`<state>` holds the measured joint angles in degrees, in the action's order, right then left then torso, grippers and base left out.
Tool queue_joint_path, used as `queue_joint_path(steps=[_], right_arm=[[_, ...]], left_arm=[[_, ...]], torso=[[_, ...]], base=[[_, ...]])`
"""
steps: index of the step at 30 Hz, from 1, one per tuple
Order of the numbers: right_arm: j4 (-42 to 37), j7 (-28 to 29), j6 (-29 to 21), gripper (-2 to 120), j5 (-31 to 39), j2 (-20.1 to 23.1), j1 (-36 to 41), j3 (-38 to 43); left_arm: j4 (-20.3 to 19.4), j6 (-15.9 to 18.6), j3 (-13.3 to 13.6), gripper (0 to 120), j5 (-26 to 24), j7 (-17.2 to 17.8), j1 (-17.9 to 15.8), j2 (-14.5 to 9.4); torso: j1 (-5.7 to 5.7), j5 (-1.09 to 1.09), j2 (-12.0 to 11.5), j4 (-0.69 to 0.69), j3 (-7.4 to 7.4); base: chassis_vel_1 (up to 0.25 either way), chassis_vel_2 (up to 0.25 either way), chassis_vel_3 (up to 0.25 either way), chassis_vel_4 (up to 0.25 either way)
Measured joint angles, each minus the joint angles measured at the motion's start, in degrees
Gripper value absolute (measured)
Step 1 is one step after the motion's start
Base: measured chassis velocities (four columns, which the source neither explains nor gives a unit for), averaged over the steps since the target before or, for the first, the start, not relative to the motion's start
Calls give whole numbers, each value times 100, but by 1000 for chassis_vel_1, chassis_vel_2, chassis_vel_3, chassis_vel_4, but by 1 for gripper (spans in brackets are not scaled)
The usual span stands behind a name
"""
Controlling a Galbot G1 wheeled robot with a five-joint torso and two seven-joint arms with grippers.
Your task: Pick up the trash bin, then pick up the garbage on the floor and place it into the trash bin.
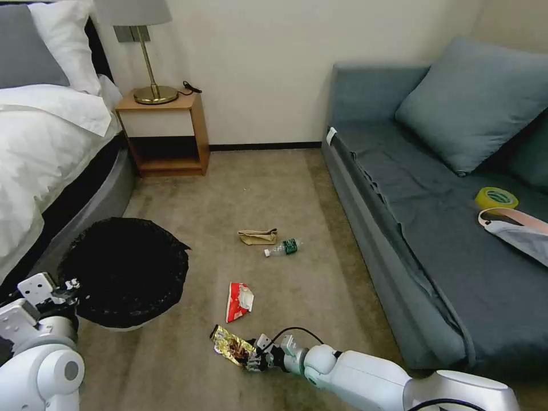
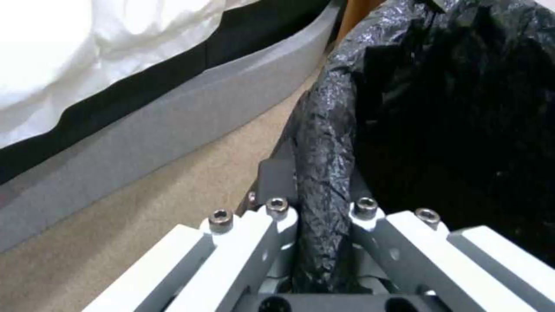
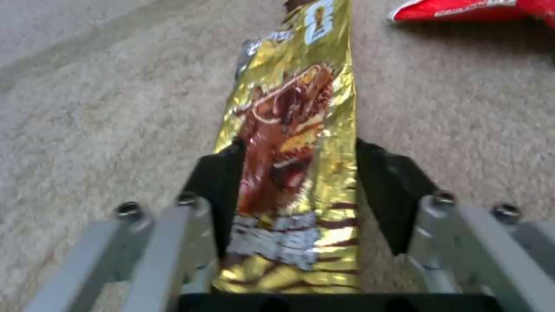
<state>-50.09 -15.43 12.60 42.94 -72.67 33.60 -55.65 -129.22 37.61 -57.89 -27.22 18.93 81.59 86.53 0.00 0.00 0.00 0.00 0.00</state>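
On the beige carpet (image 1: pixel 274 188) between bed (image 1: pixel 40 148) and sofa (image 1: pixel 434 228), the left gripper (image 2: pixel 324 216) clamps the trash bin (image 1: pixel 125 271) rim near the bed; the right gripper (image 3: pixel 298 182), jaws parted, straddles the gold wrapper (image 1: pixel 231 344).

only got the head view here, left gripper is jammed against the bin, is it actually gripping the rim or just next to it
Observer: The left wrist view shows the left gripper shut on the bag-covered rim of the trash bin, one finger on each side.
Operator: ok and the right one, is the gold wrapper between the fingers or lying in front
Observer: Between them. In the right wrist view the gold wrapper runs through the right gripper, with a black pad on each side; the jaws stand apart and are not clamped on it.
Operator: anything close to that wrapper
Observer: The red-and-white packet lies on the carpet just beyond the wrapper's far end, apart from it.
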Motion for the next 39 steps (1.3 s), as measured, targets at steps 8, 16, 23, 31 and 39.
queue_joint_path(steps=[8, 16, 23, 31, 39], right_arm=[[-21, -2, 59, 21, -55, 43, 21, -12], [-155, -2, 111, 0, -31, 135, 31, -45], [-445, 13, 141, 0, 159, 285, 0, -90], [-1084, 132, 55, 0, 453, 832, -124, -117], [-1558, 218, 27, 0, 575, 1251, -147, 65]], left_arm=[[4, -23, 10, 4, 18, -2, -12, 13], [29, -26, 35, 4, 30, -4, -40, 16], [87, -28, 47, 4, 48, -3, -53, 13], [163, -28, 57, 4, 55, -6, -92, 8], [304, -33, 113, 4, 116, -7, -118, 10]], torso=[[0, 0, 0, 0, 0], [0, 0, 0, 0, 0], [0, 1, 0, 0, 0], [0, 0, 0, -1, 0], [0, 1, 0, -1, 0]], base=[[0, 0, 0, 0], [0, 0, 0, 0], [0, 0, 0, 0], [0, 0, 0, 0], [0, 0, 0, 0]])
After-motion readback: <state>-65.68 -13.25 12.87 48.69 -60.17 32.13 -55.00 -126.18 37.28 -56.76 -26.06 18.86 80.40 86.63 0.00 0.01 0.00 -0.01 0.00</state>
